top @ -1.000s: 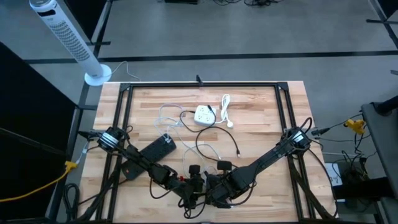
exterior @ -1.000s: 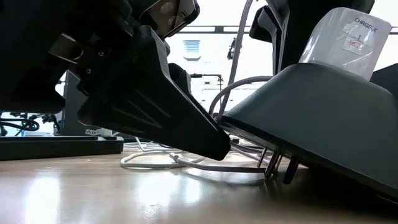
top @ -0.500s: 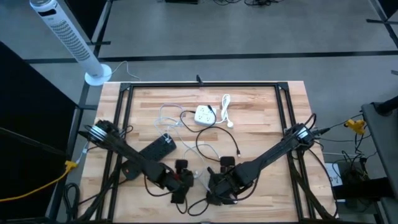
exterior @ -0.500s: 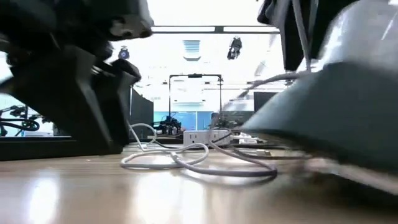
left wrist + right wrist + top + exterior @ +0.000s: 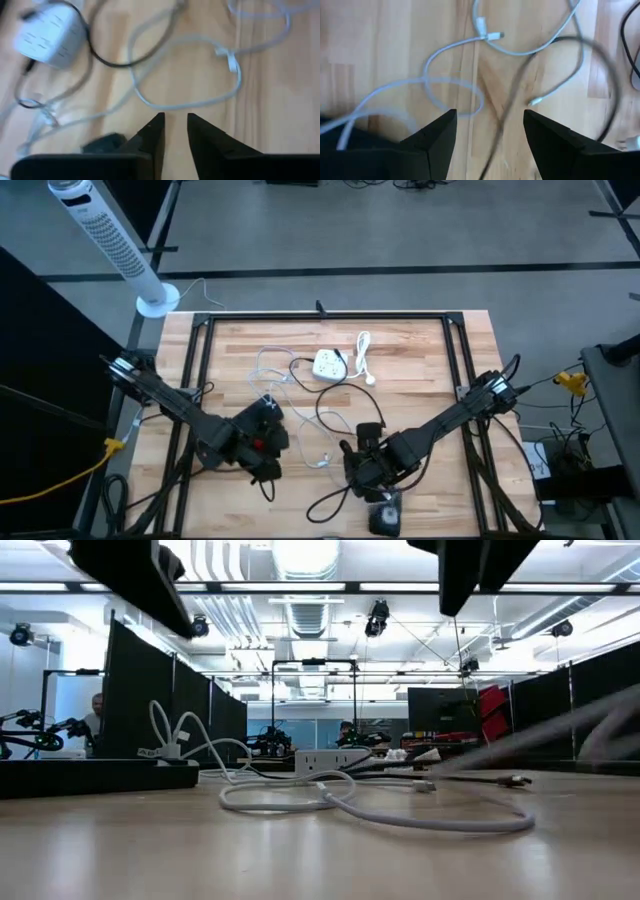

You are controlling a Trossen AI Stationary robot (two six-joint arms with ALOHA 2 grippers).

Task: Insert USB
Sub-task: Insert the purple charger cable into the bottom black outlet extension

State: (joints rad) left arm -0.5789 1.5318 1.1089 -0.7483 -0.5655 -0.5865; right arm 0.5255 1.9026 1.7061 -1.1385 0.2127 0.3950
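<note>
Left claw (image 5: 175, 131) nearly pressed together, empty; right claw (image 5: 490, 127) spread, empty; white USB plug (image 5: 488, 36) lies flat along the table.

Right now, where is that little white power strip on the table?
In the high view, the white power strip lies toward the far middle of the wooden table, beside a coiled white cable, well beyond both arms.

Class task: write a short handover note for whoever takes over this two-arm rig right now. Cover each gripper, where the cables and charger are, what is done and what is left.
Left gripper: fingers close together, holding nothing, above bare wood.
Right gripper: open, empty, above loose cables.
White charger lies toward the table's far side, black cable and white cable loose in the middle.
Done: no plug held.
Left: pick up a plug and insert it.
</note>
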